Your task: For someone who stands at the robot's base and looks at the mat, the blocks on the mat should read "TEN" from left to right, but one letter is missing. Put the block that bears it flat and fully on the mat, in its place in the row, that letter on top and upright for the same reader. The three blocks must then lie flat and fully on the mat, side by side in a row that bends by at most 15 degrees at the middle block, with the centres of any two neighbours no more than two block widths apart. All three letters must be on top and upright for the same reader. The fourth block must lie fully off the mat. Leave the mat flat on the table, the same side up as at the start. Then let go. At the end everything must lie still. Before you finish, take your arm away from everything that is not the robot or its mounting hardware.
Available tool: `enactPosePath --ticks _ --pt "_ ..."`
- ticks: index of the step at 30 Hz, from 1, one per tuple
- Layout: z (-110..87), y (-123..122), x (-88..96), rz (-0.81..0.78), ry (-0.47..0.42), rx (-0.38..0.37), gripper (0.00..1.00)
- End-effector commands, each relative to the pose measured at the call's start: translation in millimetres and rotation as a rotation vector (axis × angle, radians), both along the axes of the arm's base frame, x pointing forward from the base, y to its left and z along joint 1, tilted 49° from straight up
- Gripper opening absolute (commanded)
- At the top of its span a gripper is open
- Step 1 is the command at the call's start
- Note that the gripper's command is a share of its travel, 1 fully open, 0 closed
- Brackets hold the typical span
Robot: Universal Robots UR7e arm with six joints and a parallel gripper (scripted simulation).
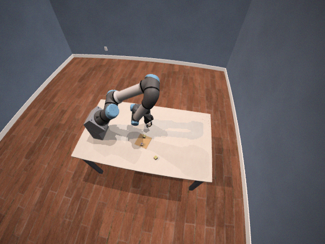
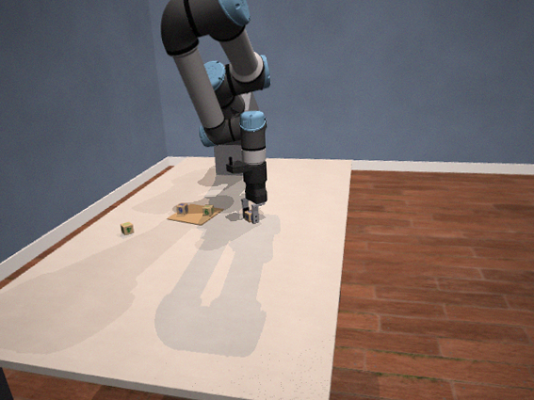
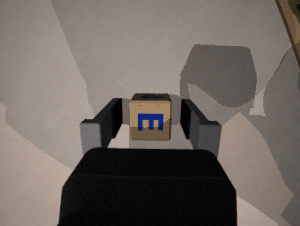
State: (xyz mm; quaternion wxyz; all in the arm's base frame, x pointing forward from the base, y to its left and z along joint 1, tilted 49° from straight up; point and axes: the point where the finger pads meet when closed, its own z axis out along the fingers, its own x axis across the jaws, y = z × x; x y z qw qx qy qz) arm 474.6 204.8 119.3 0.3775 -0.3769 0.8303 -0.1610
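My gripper [image 1: 149, 123] [image 2: 251, 214] [image 3: 151, 110] is open, pointing down, low over the table. Its fingers stand on either side of a wooden block [image 1: 148, 126] [image 2: 248, 217] [image 3: 150, 134], with a gap on both sides in the wrist view. A blue E shows on its top face, turned sideways in that view. The block is off the mat [image 1: 147, 141] [image 2: 191, 219] [image 3: 287, 22]. Two blocks stand on the mat, one [image 1: 144, 136] [image 2: 207, 210] nearer the gripper and one [image 1: 142, 144] [image 2: 183, 208] farther, with a gap between. Their top letters are too small to read.
A fourth block [image 1: 155, 157] [image 2: 127, 229] stands on the table [image 1: 183, 162] [image 2: 297, 268], off the mat on the side away from the gripper. Its top letter is unreadable. Arm shadows lie across the table and part of the mat.
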Motion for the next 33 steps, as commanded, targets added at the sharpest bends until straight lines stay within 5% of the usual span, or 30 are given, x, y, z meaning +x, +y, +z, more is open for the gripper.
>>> enactPosePath --ticks 1,7,8,24,25,33 --pt "0.5 0.2 -0.1 0.0 -0.001 0.0 1.0" --pt "0.5 0.2 -0.1 0.0 -0.001 0.0 1.0" --pt "0.5 0.2 -0.1 0.0 -0.001 0.0 0.87" --pt "0.5 0.2 -0.1 0.0 -0.001 0.0 0.87" --pt "0.5 0.2 -0.1 0.0 -0.001 0.0 0.57" --pt "0.5 0.2 -0.1 0.0 -0.001 0.0 0.57"
